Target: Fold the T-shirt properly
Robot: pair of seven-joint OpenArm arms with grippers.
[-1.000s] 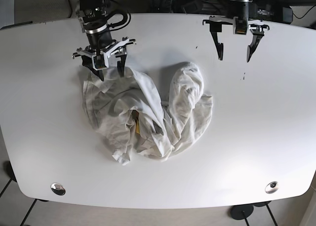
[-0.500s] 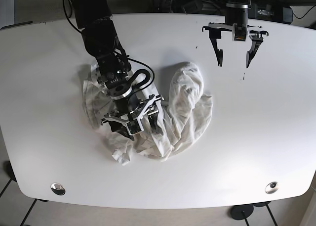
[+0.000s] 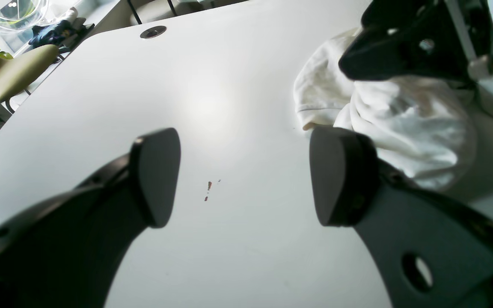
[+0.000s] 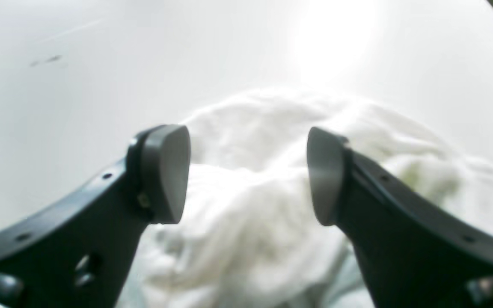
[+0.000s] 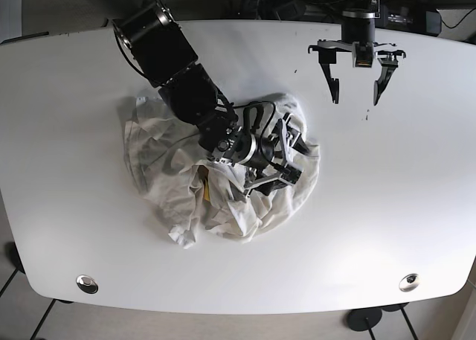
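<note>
The crumpled white shirt (image 5: pixel 223 184) lies at the centre of the table (image 5: pixel 387 206), the right gripper (image 5: pixel 286 155) spread open over it, while the left gripper (image 5: pixel 355 91) hangs open at upper right.

Between left gripper (image 5: pixel 355 96) fingers: bare white table (image 5: pixel 416 169), nothing in the gap.
Beside left gripper, toward the other arm: crumpled T-shirt (image 5: pixel 223 206) and the right arm over it.
Between right gripper (image 5: pixel 286 158) fingers: open gap, cloth just beneath.
Beyond right gripper: bare tabletop.
</note>
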